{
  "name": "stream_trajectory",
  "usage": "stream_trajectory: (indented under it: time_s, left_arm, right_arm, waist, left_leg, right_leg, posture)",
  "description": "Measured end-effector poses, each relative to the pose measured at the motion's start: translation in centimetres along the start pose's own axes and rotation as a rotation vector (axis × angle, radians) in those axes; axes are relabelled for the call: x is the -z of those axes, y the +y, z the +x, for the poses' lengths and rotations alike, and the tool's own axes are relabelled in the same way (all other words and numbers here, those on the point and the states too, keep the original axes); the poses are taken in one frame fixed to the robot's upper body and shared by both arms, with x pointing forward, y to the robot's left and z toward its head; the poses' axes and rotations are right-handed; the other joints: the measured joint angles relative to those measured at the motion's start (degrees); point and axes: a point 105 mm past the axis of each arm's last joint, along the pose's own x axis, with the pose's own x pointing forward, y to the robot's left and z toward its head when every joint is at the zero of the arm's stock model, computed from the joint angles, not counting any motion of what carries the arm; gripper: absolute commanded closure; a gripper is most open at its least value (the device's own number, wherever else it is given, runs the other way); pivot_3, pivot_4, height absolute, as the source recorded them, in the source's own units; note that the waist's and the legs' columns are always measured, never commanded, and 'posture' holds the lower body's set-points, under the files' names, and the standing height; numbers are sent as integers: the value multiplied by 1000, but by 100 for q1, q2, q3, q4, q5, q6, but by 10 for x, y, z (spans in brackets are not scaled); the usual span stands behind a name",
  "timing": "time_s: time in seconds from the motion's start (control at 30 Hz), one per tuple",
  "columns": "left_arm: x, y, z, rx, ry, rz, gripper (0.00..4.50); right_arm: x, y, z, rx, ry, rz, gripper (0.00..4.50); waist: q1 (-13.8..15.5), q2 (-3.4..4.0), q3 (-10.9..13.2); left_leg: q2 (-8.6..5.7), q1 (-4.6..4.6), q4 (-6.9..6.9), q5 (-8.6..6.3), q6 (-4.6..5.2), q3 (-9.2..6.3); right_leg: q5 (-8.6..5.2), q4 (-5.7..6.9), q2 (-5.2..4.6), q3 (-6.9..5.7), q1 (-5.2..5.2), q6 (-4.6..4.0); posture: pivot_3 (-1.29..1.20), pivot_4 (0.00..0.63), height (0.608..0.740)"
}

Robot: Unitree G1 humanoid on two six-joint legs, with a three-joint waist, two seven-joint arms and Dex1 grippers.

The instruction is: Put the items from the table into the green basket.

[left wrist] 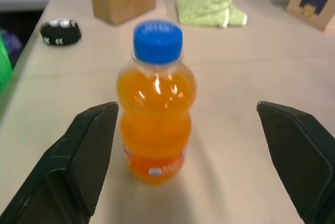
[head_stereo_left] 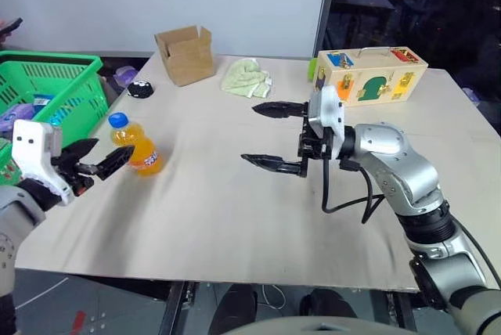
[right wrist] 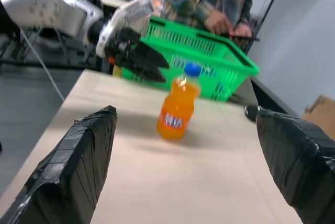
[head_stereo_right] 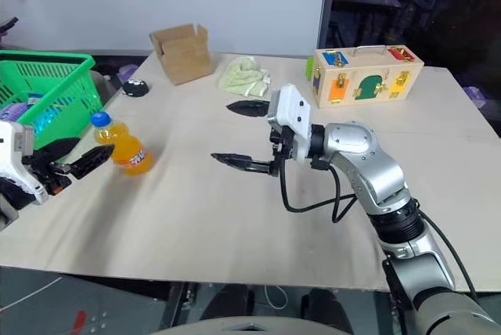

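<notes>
Reaching for the bottle (head_stereo_left: 135,144): left gripper (head_stereo_left: 100,160) spread wide, just short of it, bottle upright on the table (head_stereo_left: 235,217) beside the basket (head_stereo_left: 59,77). Next: advance, straddle, close. Right gripper (head_stereo_left: 270,136) idles apart, empty.

glossy plastic bottle (left wrist: 155,103), matt table (head_stereo_left: 235,202)

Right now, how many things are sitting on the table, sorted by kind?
Drink bottle: 1, orange bottle
Boxes: 2, cardboard box, wooden latch box
Cloth: 1, green cloth
Small dark round object: 1
Total: 5 on the table
</notes>
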Motion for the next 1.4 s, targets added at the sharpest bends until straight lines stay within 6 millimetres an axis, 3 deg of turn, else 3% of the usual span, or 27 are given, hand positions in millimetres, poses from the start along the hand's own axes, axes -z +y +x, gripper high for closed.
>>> stream_trajectory:
  time_s: [0.23, 0.67, 0.93, 1.1, 1.4]
  left_arm:
    - [18, -3, 13, -50, 45, -18, 94]
    - [18, 20, 21, -181, 59, -4, 94]
    - [27, 39, 63, -182, 55, -67, 94]
    - [28, 44, 75, -156, 30, -9, 1719]
    - [30, 30, 66, -124, -76, -57, 1771]
  right_arm:
    - [11, 2, -10, 9, 62, -13, 0]
    - [12, 6, -13, 15, 73, -22, 0]
    - [10, 5, -12, 31, 71, -26, 0]
    - [9, 4, -11, 45, 70, -27, 0]
    - [5, 5, -9, 49, 58, -35, 0]
  waist:
    - [-89, 14, 1]
    - [-269, 14, 1]
    - [-268, 11, -1]
    - [-401, 24, -5]
    - [-412, 26, -5]
  left_leg:
    - [-4, 22, 5, 0, 0, 2]
    - [-4, 33, 4, 0, 0, 4]
    - [-8, 36, 5, 0, 0, 4]
    - [-8, 40, -1, 0, 1, 6]
    - [-7, 31, 5, 0, 1, 2]
  right_leg:
    - [-1, -7, 0, 5, 29, -1]
    - [-1, -5, 1, 10, 35, 1]
    - [-1, -6, 0, 10, 43, 2]
    - [-1, -5, 0, 13, 42, 2]
    - [0, -3, -3, 13, 40, 3]
  posture:
    - [91, 0, 740]
    - [73, 0, 740]
    - [43, 0, 740]
    - [43, 0, 740]
    - [68, 0, 740]
